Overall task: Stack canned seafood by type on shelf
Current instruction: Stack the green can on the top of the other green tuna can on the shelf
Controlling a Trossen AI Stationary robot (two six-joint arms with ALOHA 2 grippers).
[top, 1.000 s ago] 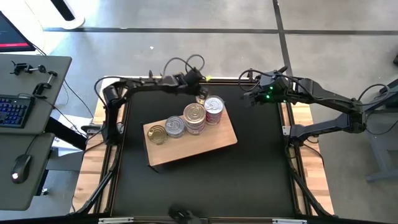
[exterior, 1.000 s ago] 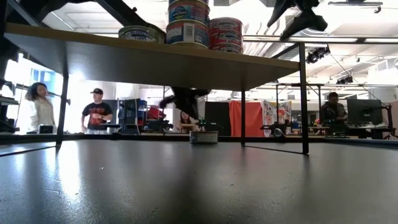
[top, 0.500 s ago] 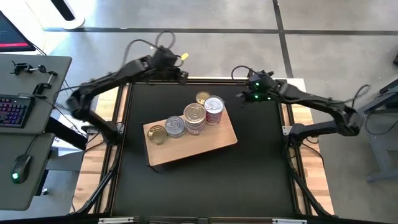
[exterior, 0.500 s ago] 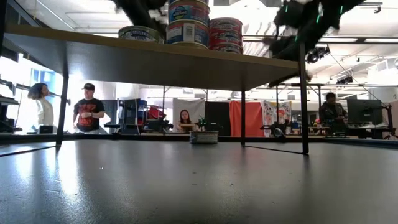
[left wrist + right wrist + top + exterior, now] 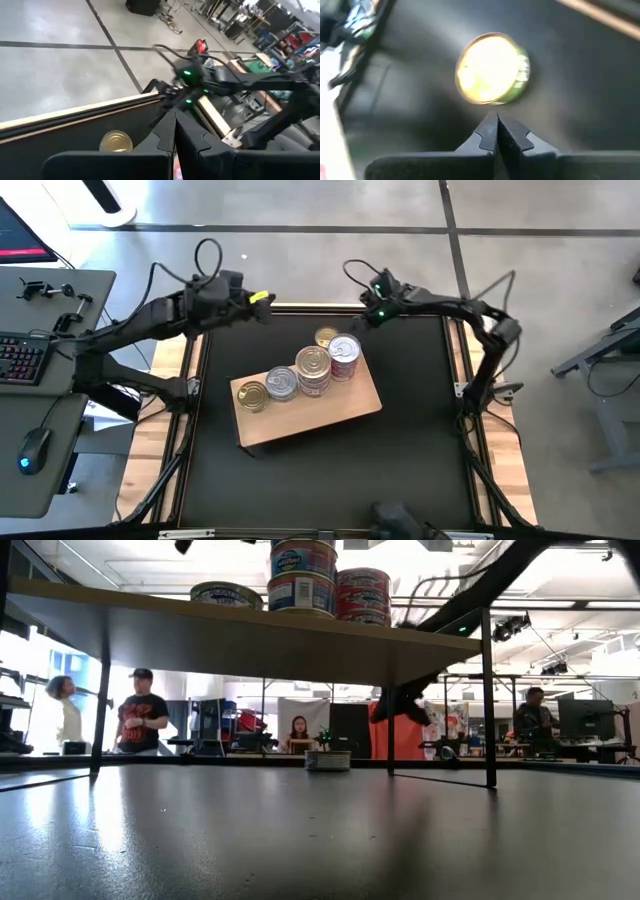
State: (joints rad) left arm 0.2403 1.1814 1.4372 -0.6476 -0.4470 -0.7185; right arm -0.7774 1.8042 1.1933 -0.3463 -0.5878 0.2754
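Light-brown rectangular wooden shelf (image 5: 330, 418) stood as a low bench on the black tabletop (image 5: 400, 470), taken here as the landmark. On its top, stacked by type: a flat gold-topped tin (image 5: 252, 395) at the near-left end, then a silver-topped stack (image 5: 282, 383), a taller silver stack (image 5: 312, 365), and a red-labelled stack (image 5: 344, 351) at the far end; grouped so, presumably, to keep kinds apart. One lone gold-topped round tin (image 5: 326, 337) left on the tabletop just beyond the shelf's far edge, not yet stacked. Right gripper (image 5: 497, 131) hung just beyond that tin, fingers pressed together, holding nothing. Left gripper (image 5: 174, 131) drawn off beyond the shelf's far-left corner, fingers likewise pressed together, empty, seemingly clear of the other arm's reach.
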